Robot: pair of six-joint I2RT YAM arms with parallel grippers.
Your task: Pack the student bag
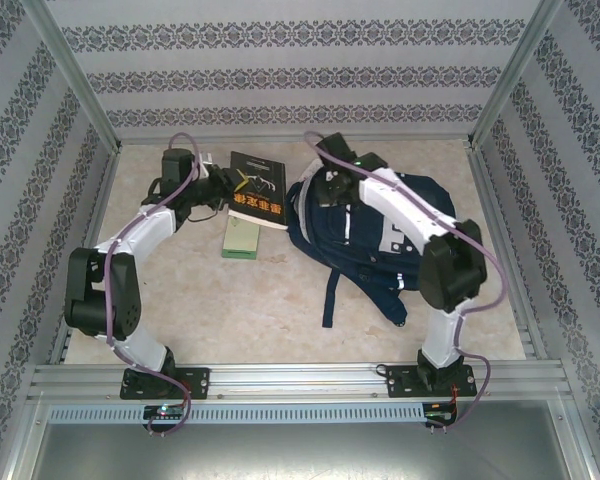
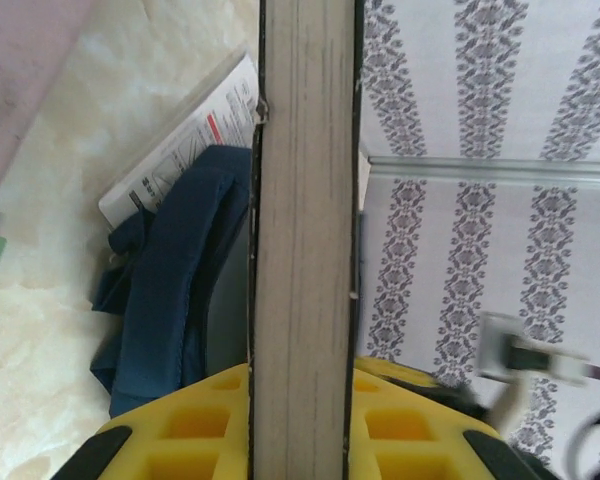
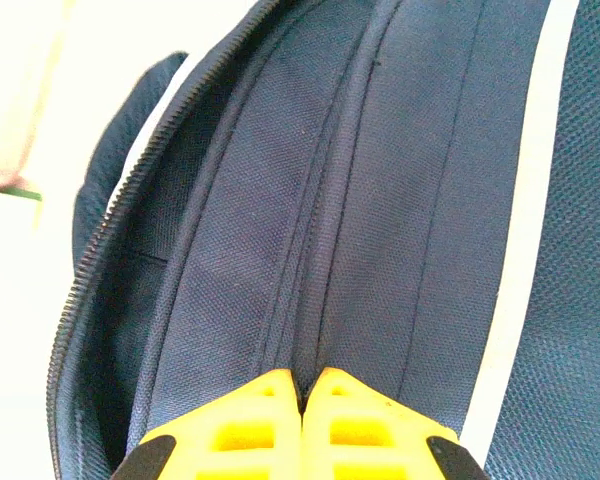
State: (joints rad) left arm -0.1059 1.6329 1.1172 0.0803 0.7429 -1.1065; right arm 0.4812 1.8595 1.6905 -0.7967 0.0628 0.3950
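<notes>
The student bag (image 1: 375,250) is a navy backpack with white stripes, lying at the right of the table. My right gripper (image 1: 325,187) is at the bag's upper left edge. In the right wrist view it (image 3: 303,385) is shut, with a fold of the bag's fabric (image 3: 380,200) pinched at its tips, beside the open zipper (image 3: 95,260). My left gripper (image 1: 215,195) is shut on a thick black book (image 1: 258,188), held on edge. In the left wrist view the yellow fingers (image 2: 195,410) clamp the book's page edge (image 2: 305,250), and the bag (image 2: 170,290) lies just beyond it.
A small green notebook (image 1: 242,238) lies on the table in front of the book. A white printed booklet (image 2: 190,150) shows beside the bag's strap. Patterned walls and metal posts enclose the table on three sides. Bare tabletop (image 1: 250,310) stretches toward the near edge.
</notes>
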